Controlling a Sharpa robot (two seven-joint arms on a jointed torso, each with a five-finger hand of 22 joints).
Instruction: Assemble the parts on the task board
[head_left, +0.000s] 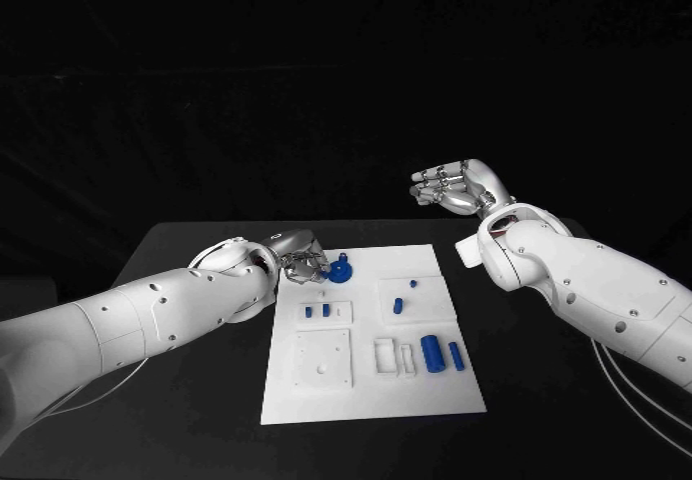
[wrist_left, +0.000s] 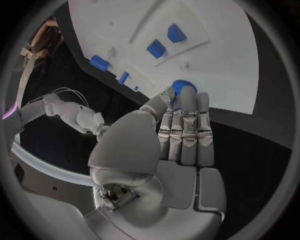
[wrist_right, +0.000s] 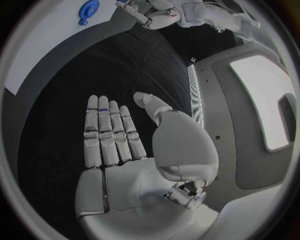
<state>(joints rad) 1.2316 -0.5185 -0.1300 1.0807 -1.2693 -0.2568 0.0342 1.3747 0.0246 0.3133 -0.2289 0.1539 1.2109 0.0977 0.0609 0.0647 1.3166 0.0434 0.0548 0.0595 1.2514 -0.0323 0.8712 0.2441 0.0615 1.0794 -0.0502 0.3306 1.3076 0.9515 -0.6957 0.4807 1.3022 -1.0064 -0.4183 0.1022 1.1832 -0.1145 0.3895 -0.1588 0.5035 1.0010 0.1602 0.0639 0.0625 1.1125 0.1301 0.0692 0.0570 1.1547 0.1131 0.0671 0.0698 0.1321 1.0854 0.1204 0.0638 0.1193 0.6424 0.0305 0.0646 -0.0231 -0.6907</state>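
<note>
The left hand (head_left: 300, 266) pinches a small blue peg beside a round blue knob-like part (head_left: 340, 272) at the task board's (head_left: 433, 385) far-left corner; a loose pinch could drop it. The right hand (head_left: 454, 187), fingers spread, hovers far right.

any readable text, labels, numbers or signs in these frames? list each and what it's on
None: no legible text in any view.
Task board: plain white, no print or markings to read.
Blue parts: no marks visible.
Left hand and right hand: no label or number visible.
</note>
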